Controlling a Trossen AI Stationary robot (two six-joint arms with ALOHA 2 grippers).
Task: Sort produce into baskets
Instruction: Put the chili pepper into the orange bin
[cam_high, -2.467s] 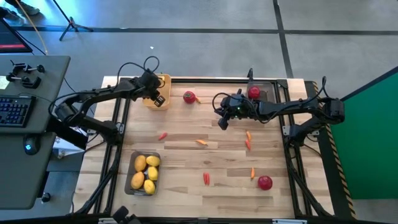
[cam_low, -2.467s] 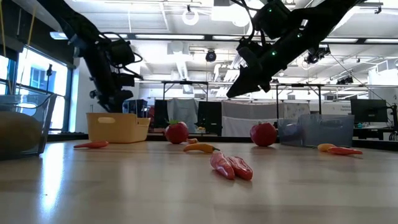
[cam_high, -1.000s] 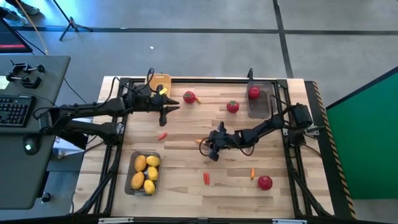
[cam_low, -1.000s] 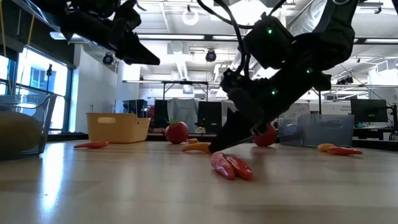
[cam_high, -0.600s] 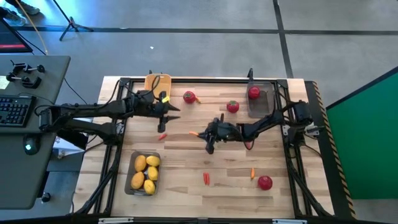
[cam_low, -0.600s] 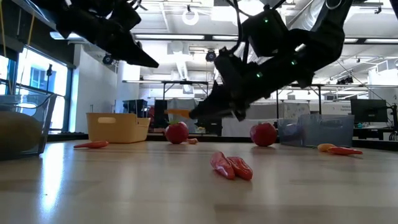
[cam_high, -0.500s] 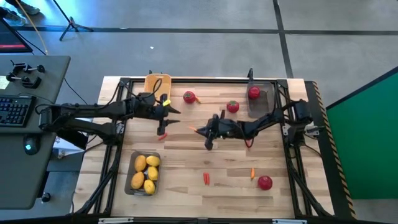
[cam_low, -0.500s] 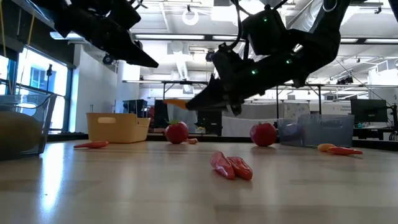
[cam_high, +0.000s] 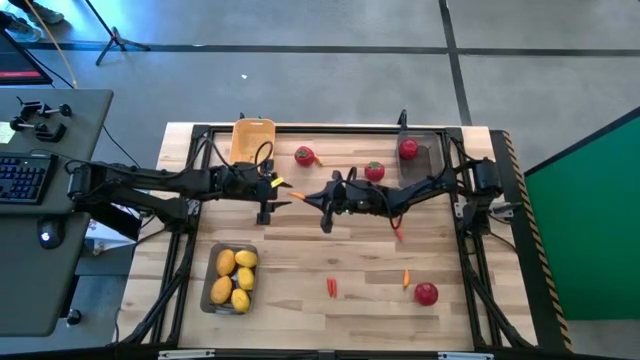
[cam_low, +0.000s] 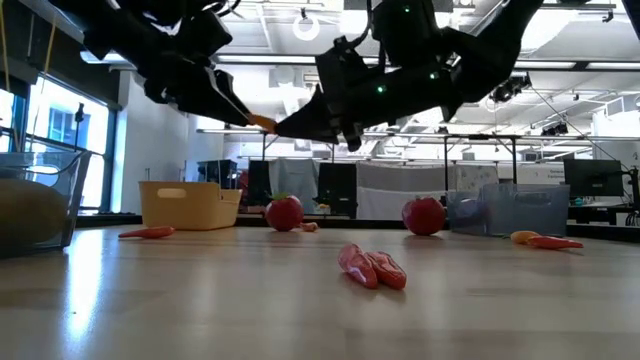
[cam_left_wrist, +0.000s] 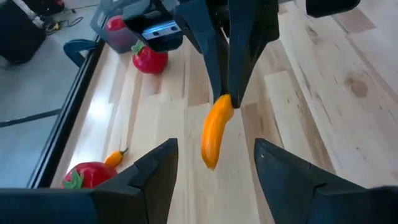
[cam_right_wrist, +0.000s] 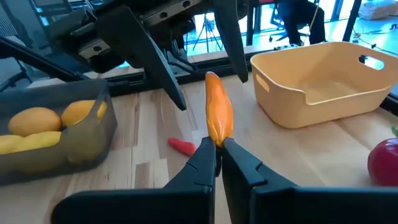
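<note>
Two claws meet over the wooden surface (cam_high: 300, 255) with an orange chili pepper (cam_right_wrist: 218, 117) between them.
The right claw (cam_right_wrist: 217, 151) is clamped on the pepper's lower end, holding it in the air near the yellow basket (cam_high: 252, 137). The left claw (cam_left_wrist: 214, 163) faces it with fingers (cam_left_wrist: 155, 171) spread wide, the pepper's free tip between them, untouched. Lemons (cam_high: 233, 277) fill the grey tray (cam_high: 207, 262), well apart from that basket.

An orange chili pepper is held in the air. Lemons (cam_high: 233, 277) are sitting in a grey tray (cam_high: 212, 262). The yellow basket (cam_high: 252, 133) is waiting.
</note>
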